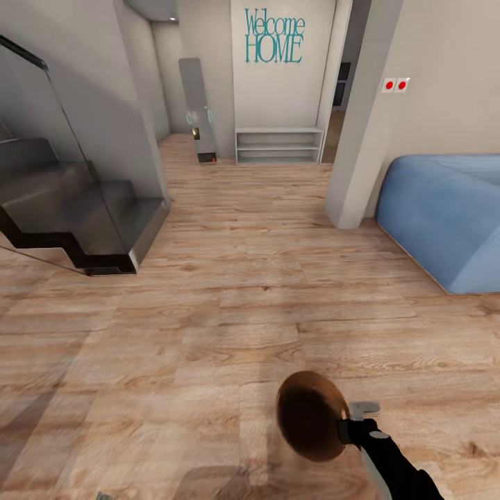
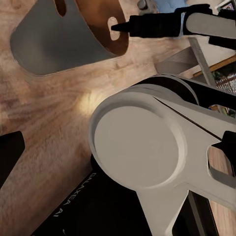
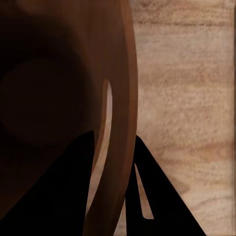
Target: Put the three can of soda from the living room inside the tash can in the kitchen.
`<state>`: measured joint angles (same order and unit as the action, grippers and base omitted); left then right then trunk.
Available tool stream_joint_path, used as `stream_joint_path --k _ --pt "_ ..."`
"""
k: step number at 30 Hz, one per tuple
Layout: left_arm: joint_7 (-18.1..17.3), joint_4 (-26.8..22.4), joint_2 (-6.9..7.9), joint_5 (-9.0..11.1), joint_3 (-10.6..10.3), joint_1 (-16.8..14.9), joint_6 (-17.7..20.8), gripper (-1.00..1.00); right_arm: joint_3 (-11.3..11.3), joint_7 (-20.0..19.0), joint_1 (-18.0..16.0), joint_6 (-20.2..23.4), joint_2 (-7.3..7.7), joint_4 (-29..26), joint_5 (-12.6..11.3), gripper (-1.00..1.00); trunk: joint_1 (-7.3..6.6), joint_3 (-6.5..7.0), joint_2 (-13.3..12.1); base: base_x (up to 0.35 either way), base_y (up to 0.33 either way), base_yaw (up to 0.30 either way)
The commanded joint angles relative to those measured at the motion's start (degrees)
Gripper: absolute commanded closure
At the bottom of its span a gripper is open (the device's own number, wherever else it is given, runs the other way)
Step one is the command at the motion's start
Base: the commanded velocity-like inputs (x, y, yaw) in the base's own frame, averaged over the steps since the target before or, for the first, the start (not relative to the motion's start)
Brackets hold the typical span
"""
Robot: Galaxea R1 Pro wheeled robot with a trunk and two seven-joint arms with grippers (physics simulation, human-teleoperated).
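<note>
One pincer, the right pincer (image 3: 114,196), grips the tash can (image 1: 310,415) wall, holding it short of the sofa (image 1: 444,219); left pincer's state indeterminate.

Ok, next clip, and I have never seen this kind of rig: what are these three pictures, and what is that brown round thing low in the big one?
These are simulator renders from a wheeled robot with two arms. The large picture comes from its head camera, looking forward and down over a light wood plank floor, with dark glossy stairs to one side, a light-blue sofa to the other, and a white low shelf under teal "Welcome HOME" wall lettering ahead.

The two small pictures come from cameras near each arm's tool. The brown round thing is a small round bin, pale grey outside and glossy brown inside, tipped so its opening faces the head camera. The right tool pinches its rim: the right wrist view shows black fingers either side of the wall. The left wrist view looks across the robot's own body at that bin.
</note>
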<state>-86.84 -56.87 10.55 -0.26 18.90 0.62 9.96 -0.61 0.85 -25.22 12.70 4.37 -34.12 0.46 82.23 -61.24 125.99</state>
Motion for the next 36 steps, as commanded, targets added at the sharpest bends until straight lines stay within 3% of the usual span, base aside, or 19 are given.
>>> stream_joint_path --k 1,3,4,10,11,13,19,36 --pt "0.0 0.0 0.0 0.0 0.0 0.0 -0.01 -1.0 0.07 -0.24 0.05 3.5 0.01 -3.31 -0.19 1.0 0.0 0.0 0.0 0.0 0.0 0.0" --pt "0.0 0.0 0.0 0.0 0.0 0.0 -0.02 -1.0 0.08 -0.25 0.09 7.41 0.01 -6.5 -0.26 1.0 0.0 0.0 0.0 0.0 0.0 0.0" --pt "0.0 0.0 0.0 0.0 0.0 0.0 -0.01 -1.0 0.08 -0.28 0.13 13.7 0.02 -11.63 -0.31 1.0 0.0 0.0 0.0 0.0 0.0 0.0" --pt "0.0 0.0 0.0 0.0 0.0 0.0 0.02 -1.0 0.13 -0.27 0.16 26.41 0.02 -21.43 -0.32 1.0 0.0 0.0 0.0 0.0 0.0 0.0" --pt "0.0 0.0 0.0 0.0 0.0 0.01 0.04 -1.0 0.17 -0.24 0.17 35.45 0.02 -27.57 -0.25 1.0 0.0 0.0 0.0 0.0 0.0 0.0" --pt "0.02 0.0 0.0 0.0 0.0 0.0 0.05 -1.0 0.23 -0.21 0.17 41.7 0.02 -32.23 -0.17 1.0 0.0 0.0 0.0 0.0 0.0 0.0" --pt "0.15 0.0 0.0 0.0 0.0 0.02 0.06 -1.0 0.2 -0.16 0.33 44.57 0.02 -34.83 -0.12 1.0 0.0 0.0 0.0 0.0 0.0 0.0" --pt "0.13 0.0 0.0 0.0 0.06 0.0 0.06 -1.0 0.17 -0.14 0.44 44.69 -0.14 -34.82 -0.02 1.0 0.0 0.94 0.0 0.0 0.0 0.0"
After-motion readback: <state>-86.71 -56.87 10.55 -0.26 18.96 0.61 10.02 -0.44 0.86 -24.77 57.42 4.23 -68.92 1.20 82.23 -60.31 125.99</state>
